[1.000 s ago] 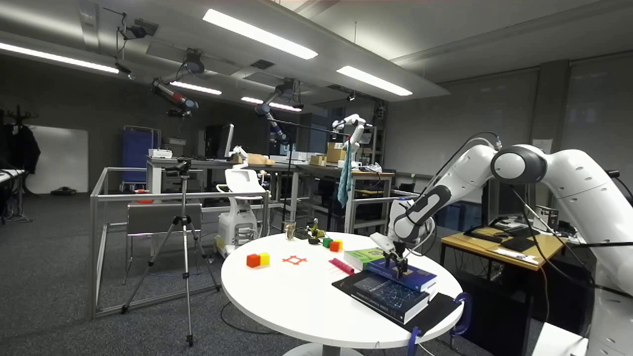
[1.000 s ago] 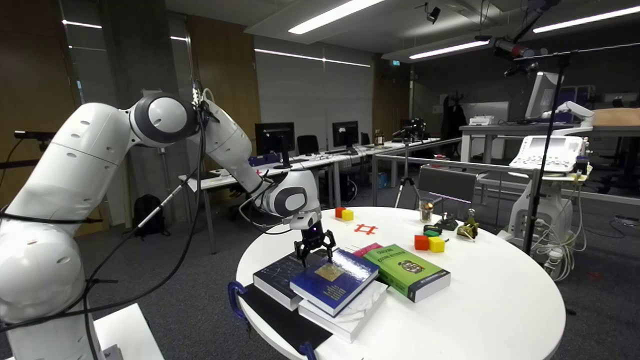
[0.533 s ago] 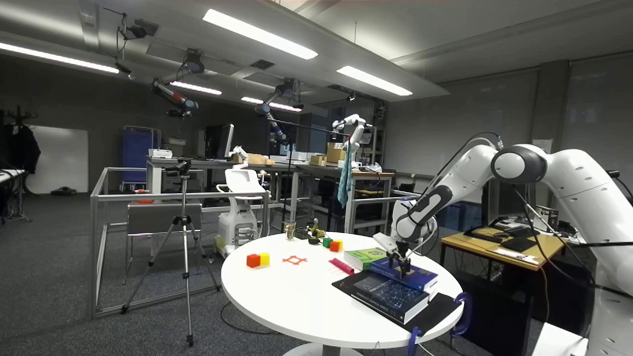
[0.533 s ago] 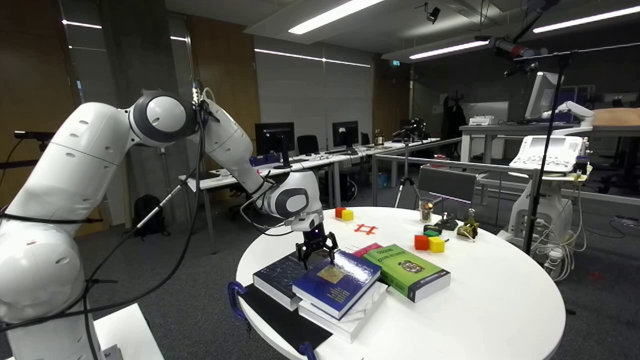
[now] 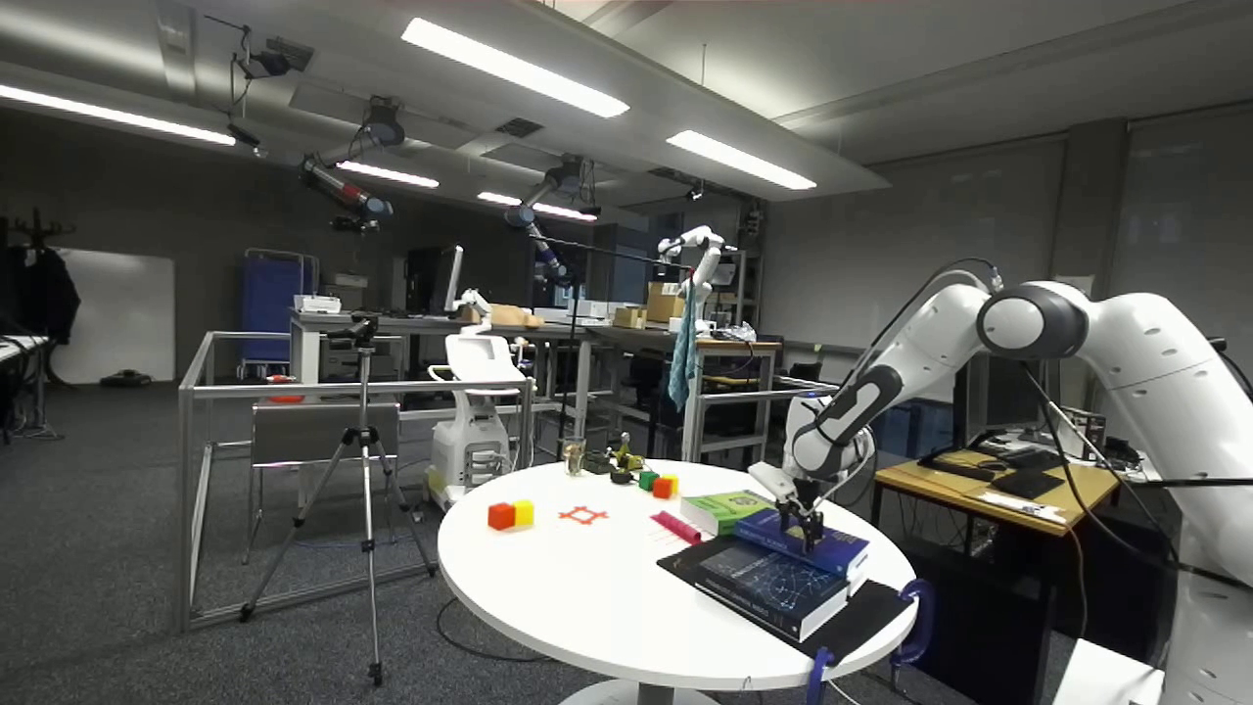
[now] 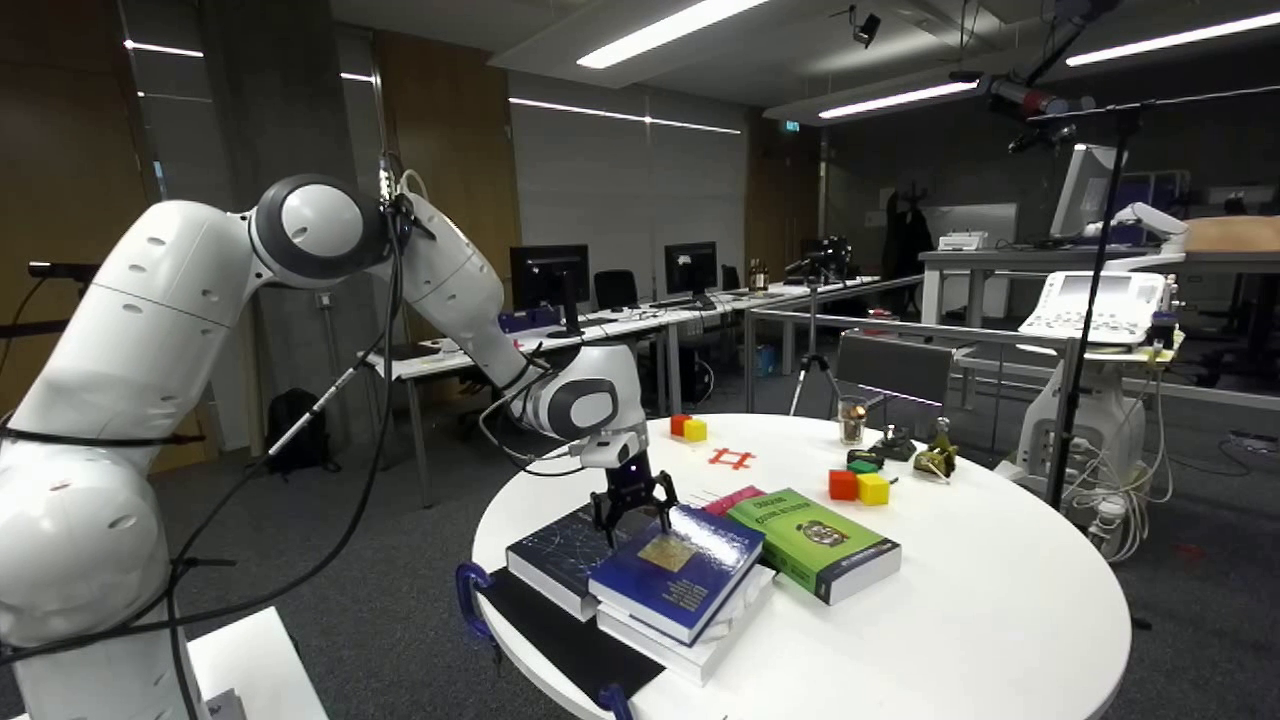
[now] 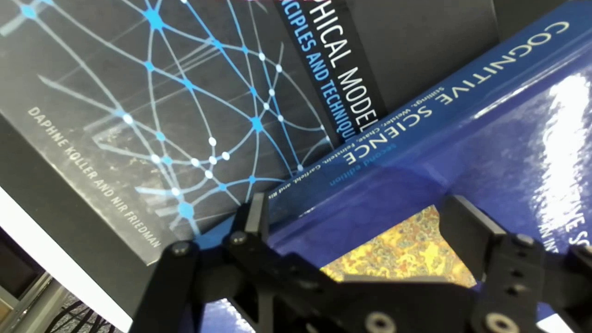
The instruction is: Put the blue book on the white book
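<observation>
The blue book lies on top of the white book, its cover up. It overhangs or leans toward the dark network-cover book beside it. In the wrist view the blue book fills the right part, with its spine facing the dark book. It also shows in an exterior view. The white book is mostly hidden beneath it. My gripper is open with nothing between the fingers. In the wrist view one finger is at the spine edge and the other is over the cover; I cannot tell whether they touch.
The dark book lies beside the stack on a black mat. A green book stands close on the far side. Blue clamps hold the table edge. Coloured cubes and a glass are farther back.
The blue book has slid a little away from the dark book, further over the white book. My open gripper has shifted slightly the same way with it.
</observation>
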Controlling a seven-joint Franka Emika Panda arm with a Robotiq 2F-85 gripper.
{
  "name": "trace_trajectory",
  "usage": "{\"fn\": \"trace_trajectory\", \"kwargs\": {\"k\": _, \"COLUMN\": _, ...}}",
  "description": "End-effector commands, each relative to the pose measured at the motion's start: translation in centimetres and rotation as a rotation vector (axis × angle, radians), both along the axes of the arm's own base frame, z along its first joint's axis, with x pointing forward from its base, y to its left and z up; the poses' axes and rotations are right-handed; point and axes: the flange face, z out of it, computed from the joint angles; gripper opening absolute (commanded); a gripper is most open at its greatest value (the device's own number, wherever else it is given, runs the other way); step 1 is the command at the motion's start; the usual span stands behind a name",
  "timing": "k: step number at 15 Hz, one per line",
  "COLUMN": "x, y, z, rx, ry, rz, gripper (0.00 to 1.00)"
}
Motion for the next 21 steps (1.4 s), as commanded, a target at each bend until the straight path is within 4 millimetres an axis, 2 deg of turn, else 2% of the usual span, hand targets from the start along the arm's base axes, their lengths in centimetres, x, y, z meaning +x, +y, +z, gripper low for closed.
{"fn": "trace_trajectory", "kwargs": {"k": 1, "x": -1.5, "y": -1.4, "z": 1.5, "rx": 0.012, "ry": 0.009, "rz": -0.014, "gripper": 1.00}}
{"fn": "trace_trajectory", "kwargs": {"k": 9, "x": -0.7, "y": -3.5, "z": 1.6, "rx": 0.052, "ry": -0.031, "rz": -0.120, "gripper": 1.00}}
{"fn": "trace_trajectory", "kwargs": {"k": 14, "x": -0.5, "y": -4.1, "z": 1.7, "rx": 0.071, "ry": -0.044, "rz": -0.152, "gripper": 1.00}}
{"fn": "trace_trajectory", "kwargs": {"k": 18, "x": 0.1, "y": -2.9, "z": 2.0, "rx": 0.071, "ry": -0.041, "rz": -0.097, "gripper": 1.00}}
{"fn": "trace_trajectory", "kwargs": {"k": 21, "x": 1.0, "y": -0.9, "z": 2.7, "rx": 0.064, "ry": -0.042, "rz": -0.009, "gripper": 1.00}}
